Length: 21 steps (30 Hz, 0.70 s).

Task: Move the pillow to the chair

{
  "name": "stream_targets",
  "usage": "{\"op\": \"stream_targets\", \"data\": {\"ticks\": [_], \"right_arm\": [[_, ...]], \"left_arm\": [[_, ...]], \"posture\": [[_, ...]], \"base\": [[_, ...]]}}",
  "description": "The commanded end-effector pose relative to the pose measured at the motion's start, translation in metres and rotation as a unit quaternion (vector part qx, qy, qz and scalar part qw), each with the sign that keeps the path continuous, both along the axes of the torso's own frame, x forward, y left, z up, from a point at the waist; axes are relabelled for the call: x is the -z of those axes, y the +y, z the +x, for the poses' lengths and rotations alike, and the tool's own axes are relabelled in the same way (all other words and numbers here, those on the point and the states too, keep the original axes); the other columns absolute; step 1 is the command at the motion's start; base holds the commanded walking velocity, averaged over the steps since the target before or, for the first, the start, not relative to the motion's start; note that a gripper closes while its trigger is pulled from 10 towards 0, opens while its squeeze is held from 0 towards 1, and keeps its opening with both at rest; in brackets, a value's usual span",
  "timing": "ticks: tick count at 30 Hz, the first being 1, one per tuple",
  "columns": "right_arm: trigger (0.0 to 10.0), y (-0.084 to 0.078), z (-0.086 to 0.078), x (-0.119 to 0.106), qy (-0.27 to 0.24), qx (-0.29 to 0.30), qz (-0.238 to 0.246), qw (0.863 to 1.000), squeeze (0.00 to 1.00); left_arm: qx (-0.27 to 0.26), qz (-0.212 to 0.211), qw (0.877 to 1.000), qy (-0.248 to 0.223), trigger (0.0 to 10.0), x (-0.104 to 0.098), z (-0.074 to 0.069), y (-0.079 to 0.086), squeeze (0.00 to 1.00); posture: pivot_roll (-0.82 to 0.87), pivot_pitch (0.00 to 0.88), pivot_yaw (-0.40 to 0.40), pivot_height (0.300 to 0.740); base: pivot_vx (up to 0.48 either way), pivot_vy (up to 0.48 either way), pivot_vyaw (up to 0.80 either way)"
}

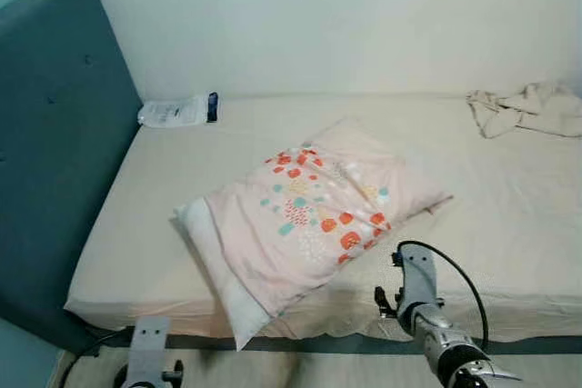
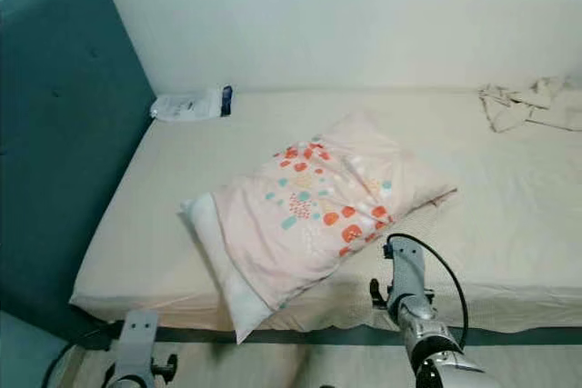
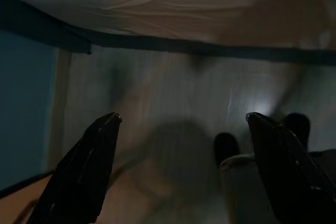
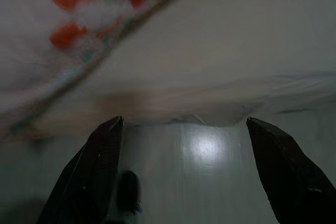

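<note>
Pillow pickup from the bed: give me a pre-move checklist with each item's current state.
1. Pillow lies free on the bed, nothing on top: ok.
2. Pillow's near corner overhangs the bed edge, reachable from the front: ok.
3. Right hand open, at the bed edge just below the pillow: ok.
4. Left hand open, well above the floor, not yet at the pillow: not ok.
5. Either hand touching the pillow: not ok.
6. Chair located: cannot tell.

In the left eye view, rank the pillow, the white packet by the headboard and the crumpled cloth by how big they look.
1. Pillow, by far the largest, and also nearest the camera.
2. Crumpled cloth, cut off by the frame edge.
3. White packet, smallest, though not by much.
</note>
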State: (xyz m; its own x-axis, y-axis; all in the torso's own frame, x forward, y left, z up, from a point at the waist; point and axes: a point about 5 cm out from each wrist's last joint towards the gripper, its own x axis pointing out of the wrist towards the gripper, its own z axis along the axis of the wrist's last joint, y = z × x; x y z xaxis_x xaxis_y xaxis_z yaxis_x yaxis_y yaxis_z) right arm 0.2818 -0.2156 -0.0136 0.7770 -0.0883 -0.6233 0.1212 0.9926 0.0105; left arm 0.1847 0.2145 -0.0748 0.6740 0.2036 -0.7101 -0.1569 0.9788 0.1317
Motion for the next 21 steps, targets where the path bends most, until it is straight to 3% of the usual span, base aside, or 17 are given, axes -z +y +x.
{"op": "stream_targets", "data": {"ticks": [1,3,7,9,21], "right_arm": [[10.0,0.006,0.011,-0.010,-0.042,0.009,0.039,0.998,0.00],[10.0,0.008,0.022,-0.022,-0.075,0.013,0.065,0.995,0.00],[10.0,0.009,0.029,-0.029,-0.093,0.009,0.070,0.993,0.00],[10.0,0.009,0.037,-0.038,-0.115,0.009,0.074,0.991,0.00],[10.0,0.013,0.029,-0.029,-0.102,0.015,0.086,0.991,0.00]], "left_arm": [[-0.008,-0.010,1.000,-0.002,10.0,0.000,-0.001,0.002,0.00],[0.005,-0.016,1.000,0.000,10.0,0.001,0.000,-0.005,0.00],[0.004,-0.027,1.000,0.001,10.0,0.002,0.001,-0.011,0.00],[0.022,-0.038,0.999,0.006,10.0,0.004,0.000,-0.021,0.00],[0.018,-0.047,0.998,0.024,10.0,0.009,-0.009,-0.021,0.00]], "posture": [[-0.14,0.062,-0.037,0.740],[-0.13,0.061,-0.038,0.740],[-0.14,0.059,-0.030,0.740],[-0.15,0.069,-0.013,0.740],[-0.13,0.081,0.002,0.740]], "base": [[0.000,0.000,0.00],[0.000,0.000,0.00],[0.000,0.000,0.00],[0.000,0.000,0.00],[0.020,0.000,0.00]]}}
